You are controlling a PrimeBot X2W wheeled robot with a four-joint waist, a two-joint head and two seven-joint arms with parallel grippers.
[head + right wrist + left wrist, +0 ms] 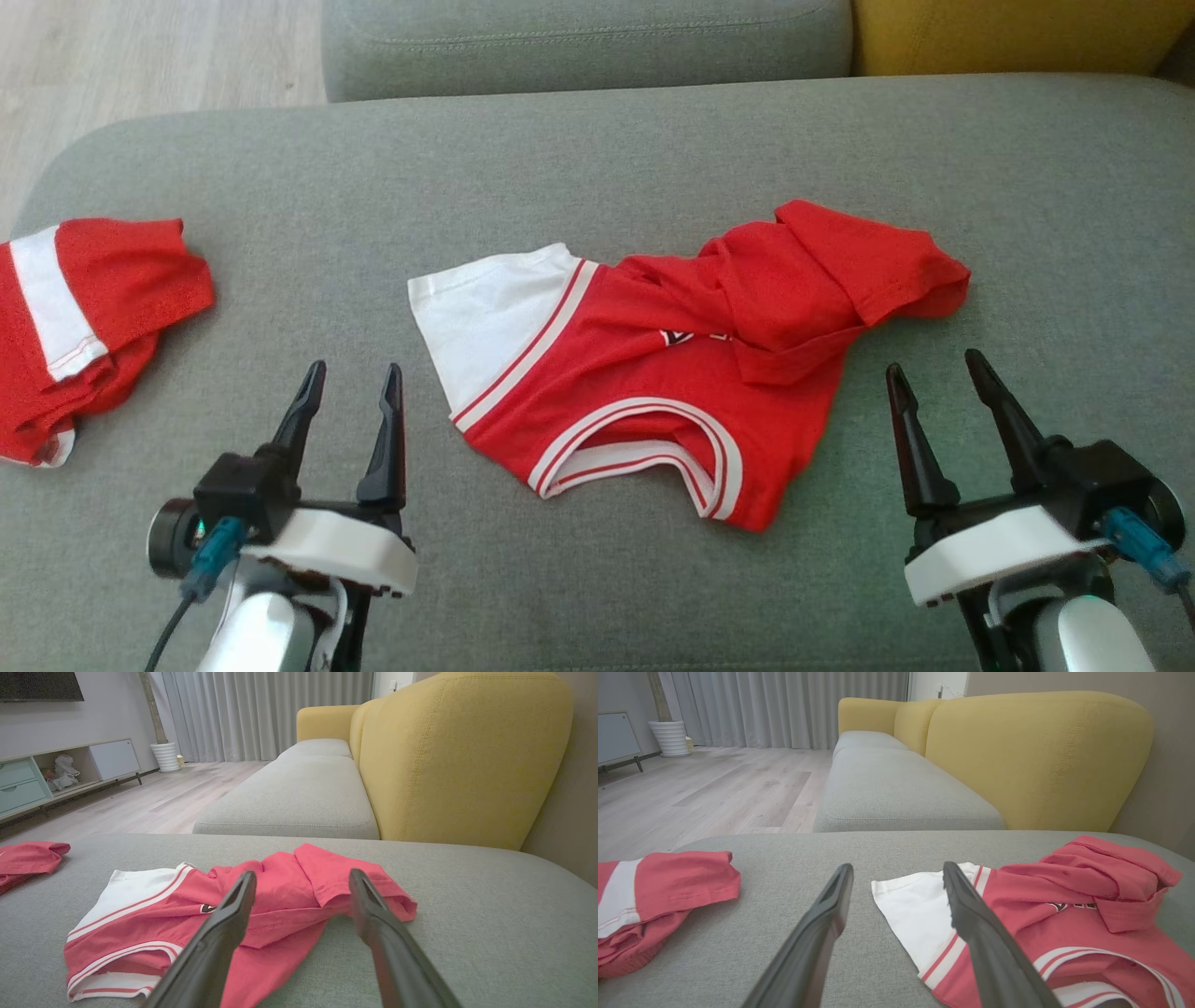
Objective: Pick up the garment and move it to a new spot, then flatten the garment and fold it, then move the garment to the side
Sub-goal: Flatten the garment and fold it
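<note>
A red garment (672, 359) with a white sleeve and white trim lies crumpled in the middle of the grey sofa seat (597, 159); its far right part is folded over itself. The same garment (1045, 919) fills the right of the left wrist view, and this garment (224, 914) lies ahead of the fingers in the right wrist view. My left gripper (357, 378) hovers open near the seat's front, just left of the white sleeve. My right gripper (934, 366) is open too, to the right of the garment's near edge. Neither holds anything.
A second red and white garment (84, 322) lies bunched at the seat's left edge. Beyond the seat are another grey cushion (588, 42) and a yellow backrest (1018, 33). Wooden floor (140, 65) lies off to the far left.
</note>
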